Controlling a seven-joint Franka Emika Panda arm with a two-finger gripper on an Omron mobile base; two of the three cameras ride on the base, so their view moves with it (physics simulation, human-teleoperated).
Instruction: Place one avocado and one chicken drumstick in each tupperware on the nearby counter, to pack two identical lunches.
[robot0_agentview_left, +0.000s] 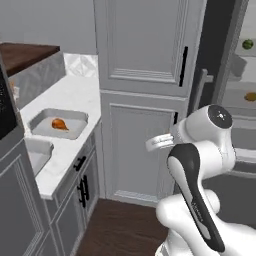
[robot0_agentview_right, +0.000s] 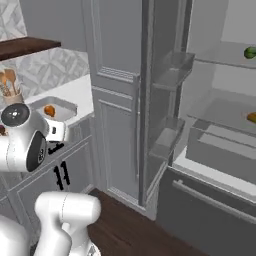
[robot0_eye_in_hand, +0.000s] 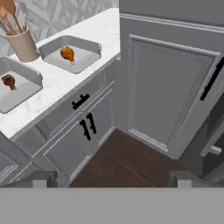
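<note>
Here the tool hangs released and empty; both tupperwares, each holding a chicken drumstick, lie ahead-left on the bench.

White arm folded high, pincer wide open, empty, angled downward.

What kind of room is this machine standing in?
It looks like a home kitchen, computer-rendered. A white stone counter runs over grey cabinets, a beige crock holds wooden utensils, and an open fridge shows shelves with food. Two grey tupperwares each hold a chicken drumstick.
</note>
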